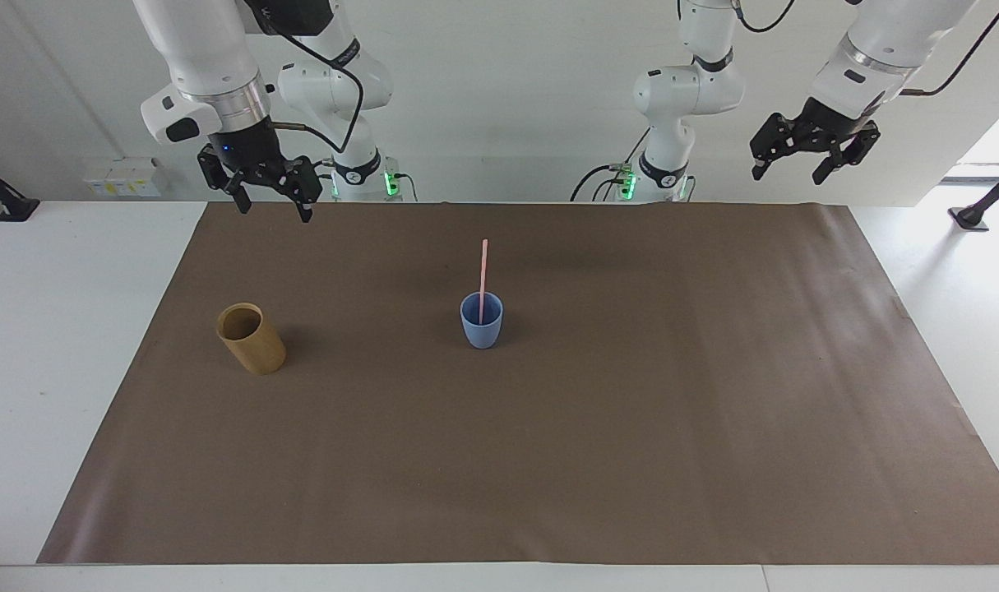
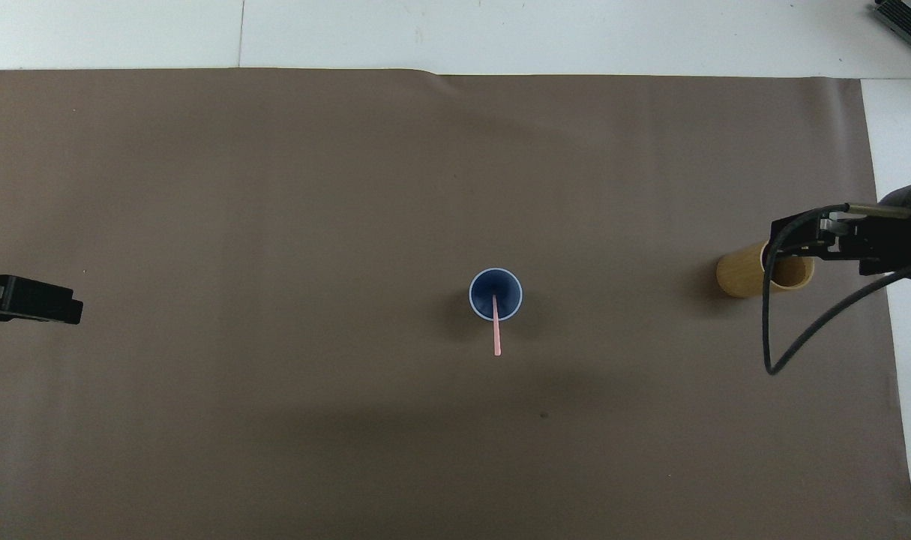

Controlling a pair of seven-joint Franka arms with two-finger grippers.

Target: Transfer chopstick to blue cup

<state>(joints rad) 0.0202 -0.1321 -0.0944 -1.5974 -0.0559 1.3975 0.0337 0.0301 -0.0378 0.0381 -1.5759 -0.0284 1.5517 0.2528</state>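
The pale pink chopstick (image 1: 483,275) (image 2: 495,330) stands in the light-blue cup (image 1: 482,327) (image 2: 482,291), leaning on the rim toward the robots. The cup stands upright in the middle of the brown mat. My right gripper (image 1: 272,210) (image 2: 822,238) hangs open and empty, high over the mat at the right arm's end, well away from the blue cup. My left gripper (image 1: 787,176) waits open and empty, raised over the left arm's end of the table. Only its tip (image 2: 43,304) shows in the overhead view.
A tan-brown cylindrical cup (image 1: 252,341) (image 2: 736,274) stands on the mat toward the right arm's end; in the overhead view the right gripper overlaps its rim. The brown mat (image 1: 631,427) covers most of the white table.
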